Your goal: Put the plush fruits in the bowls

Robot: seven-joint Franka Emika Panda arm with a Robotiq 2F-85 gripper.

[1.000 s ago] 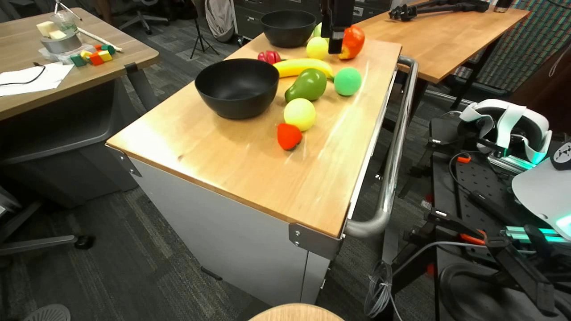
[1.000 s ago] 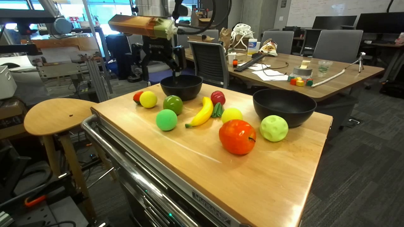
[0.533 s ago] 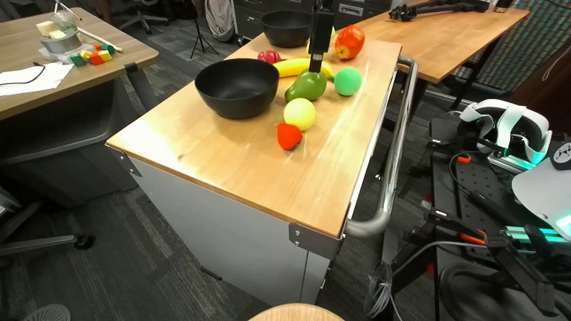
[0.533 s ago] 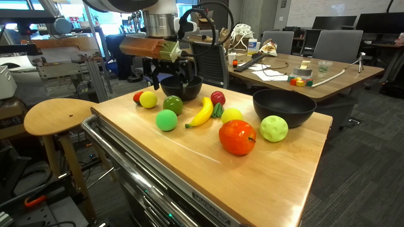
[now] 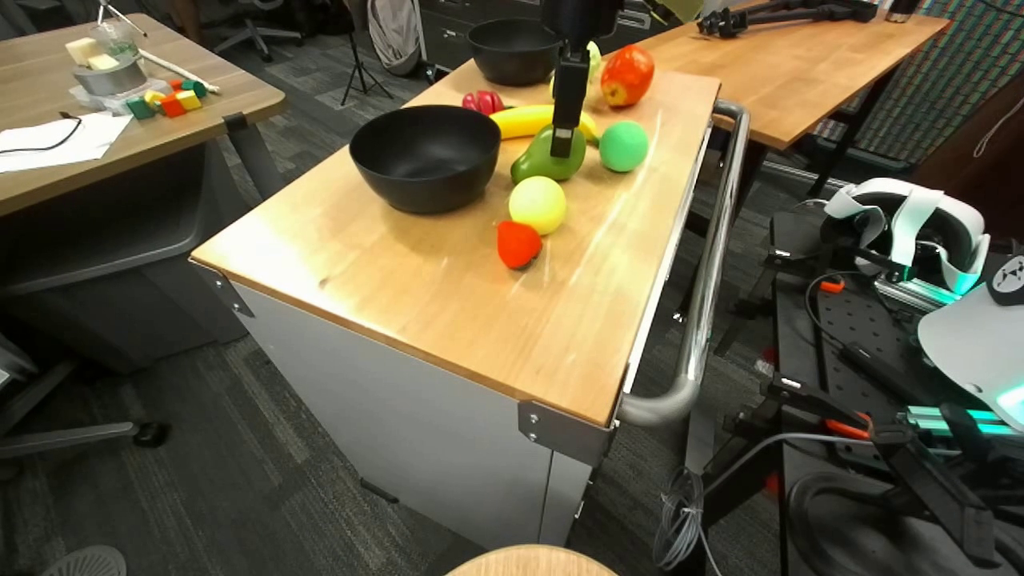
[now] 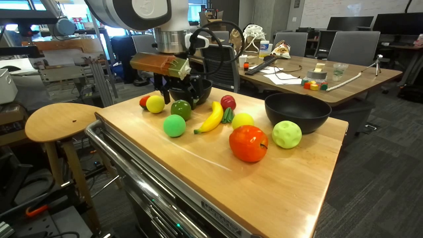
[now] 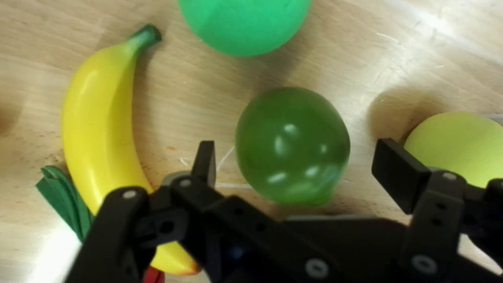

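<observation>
**While our black two-finger gripper [image 7: 301,167] stands spread, glossy dark-green pear-shaped fruit [image 7: 292,145] sits loose**

Jaws wide apart, holding nothing. From the wrist we see the green fruit framed by the black finger pads [image 7: 204,163], wood showing either side. In an exterior view one finger covers part of it; pad height against the fruit we can't tell. It lies on the pale grained wood top [image 5: 432,288], near the matte black round bowl [image 5: 432,190]. Second matte black round bowl [image 6: 307,121] is well apart from that one.

Other fruits, all on the wood: matte mint-green ball [image 6: 174,126] and smooth curved yellow banana [image 6: 213,116], both near the green fruit; smooth yellow ball [image 5: 538,206] just beside a smooth red tapered fruit [image 5: 518,245]; dark-red rounded fruit [image 6: 228,102] with folded green leaf strips [image 6: 228,116], by the banana; another smooth yellow ball [image 6: 243,121], partly behind the big glossy orange-red fruit [image 6: 248,143] with its dark stem; dimpled pale-lime ball [image 6: 287,134] just beside the second bowl. Chrome tube handle [image 5: 706,272] runs along the top's edge.
</observation>
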